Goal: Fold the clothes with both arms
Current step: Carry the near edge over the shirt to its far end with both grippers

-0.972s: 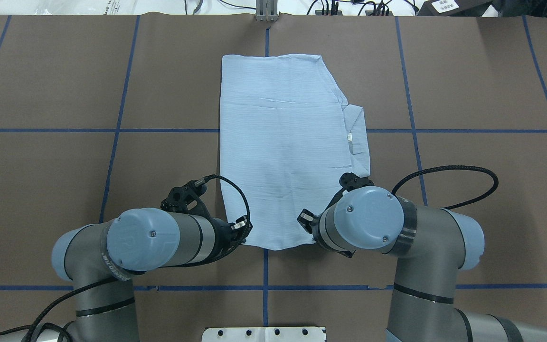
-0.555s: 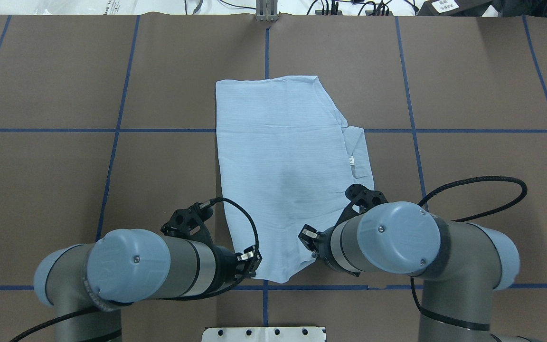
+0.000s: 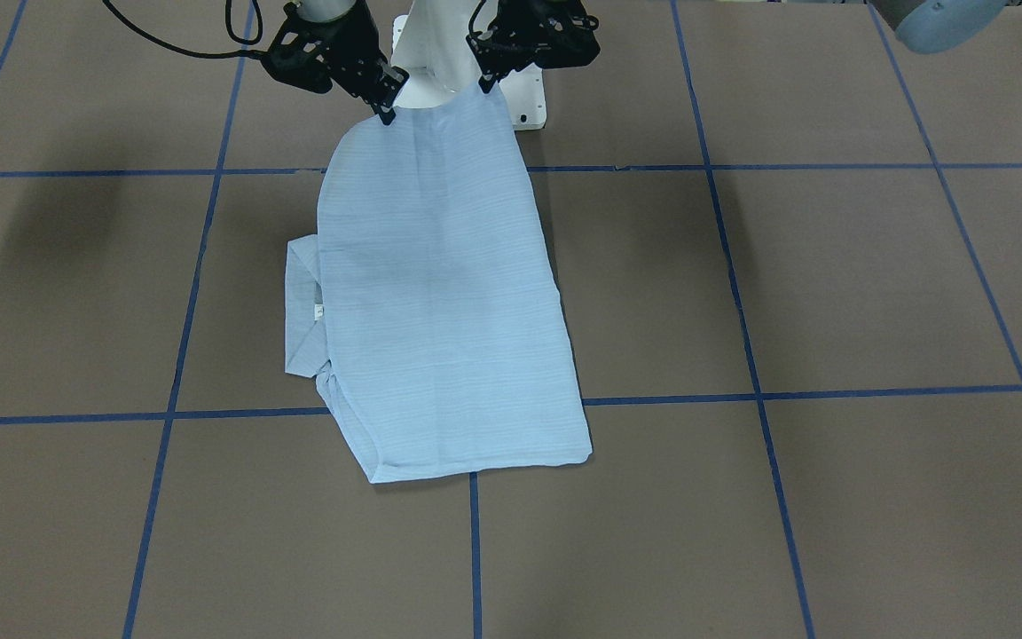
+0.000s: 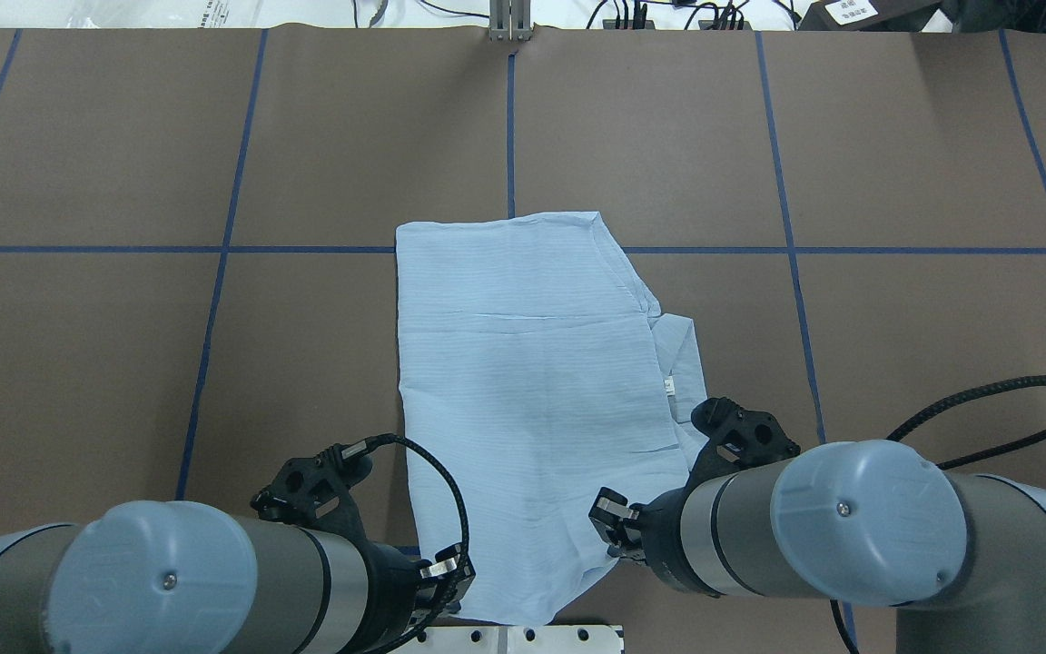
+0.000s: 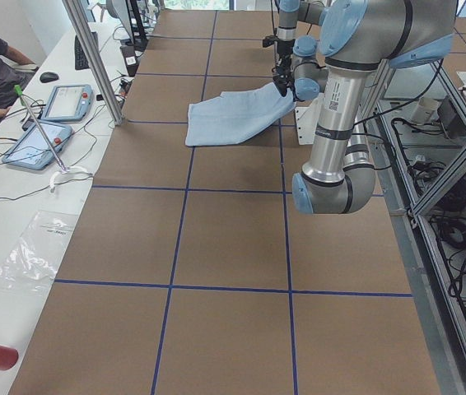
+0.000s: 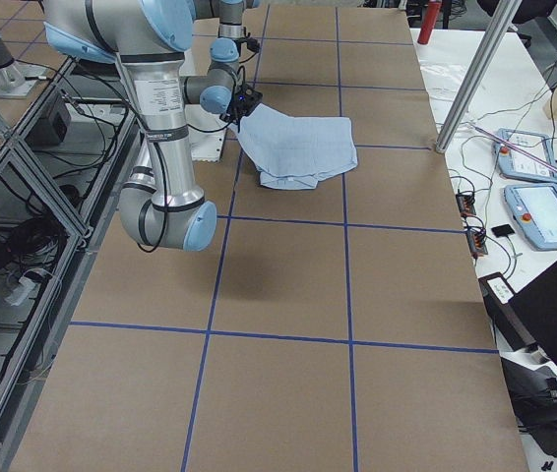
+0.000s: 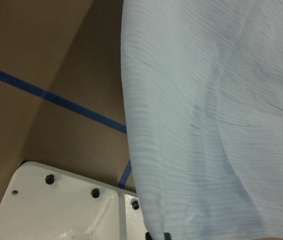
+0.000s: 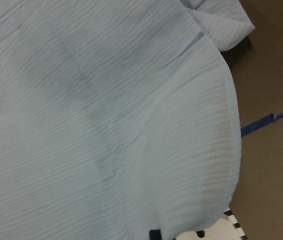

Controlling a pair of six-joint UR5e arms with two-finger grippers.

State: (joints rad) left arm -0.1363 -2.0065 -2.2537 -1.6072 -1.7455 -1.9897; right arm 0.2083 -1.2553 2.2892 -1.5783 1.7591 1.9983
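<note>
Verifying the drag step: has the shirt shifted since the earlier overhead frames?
Yes. The shirt slid toward the robot: its far edge, earlier well beyond the crosswise blue tape line, now lies just past it.

A robotics lab: jointed robot arms [image 5: 336, 123] at a brown table [image 5: 233, 239] gridded with blue tape [image 5: 216, 188], aluminium frame posts [image 5: 93, 58], and teach pendants [image 5: 67, 102] on a white bench [image 5: 19, 206] alongside.

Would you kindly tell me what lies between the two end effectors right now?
The lifted edge of the pale blue shirt spans from the left end effector to the right end effector, clearest in the front-facing view.
</note>
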